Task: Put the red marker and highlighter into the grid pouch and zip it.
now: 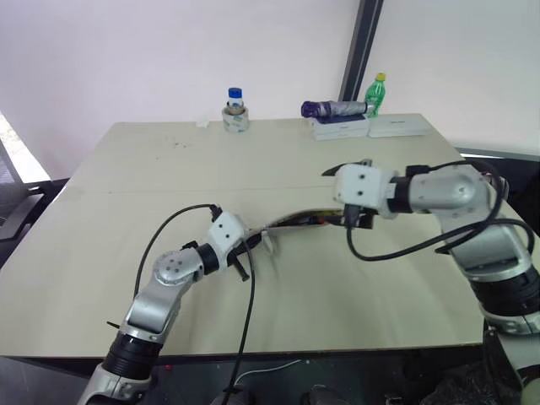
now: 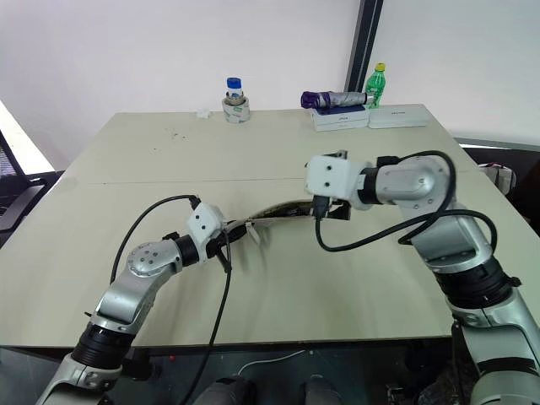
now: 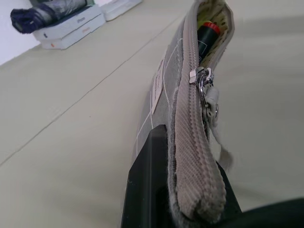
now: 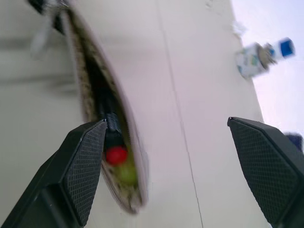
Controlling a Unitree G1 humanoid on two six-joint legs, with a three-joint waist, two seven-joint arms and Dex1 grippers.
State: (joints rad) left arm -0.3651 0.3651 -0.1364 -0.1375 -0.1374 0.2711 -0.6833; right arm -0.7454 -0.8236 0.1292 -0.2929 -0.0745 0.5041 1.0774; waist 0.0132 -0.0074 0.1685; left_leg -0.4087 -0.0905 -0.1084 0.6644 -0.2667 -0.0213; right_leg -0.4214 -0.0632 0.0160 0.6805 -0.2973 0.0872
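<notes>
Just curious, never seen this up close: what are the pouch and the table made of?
The pouch looks like soft grey ribbed fabric with thin white grid lines, closed by a shiny, probably metal, zip pull. The table appears a hard, matte beige board, perhaps laminate.

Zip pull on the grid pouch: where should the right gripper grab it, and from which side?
Take the dangling tab of the zip pull, probably from the open-mouth side. It hangs clear of the grid pouch, whose closed end the left gripper pinches; right gripper is open above the mouth.
</notes>
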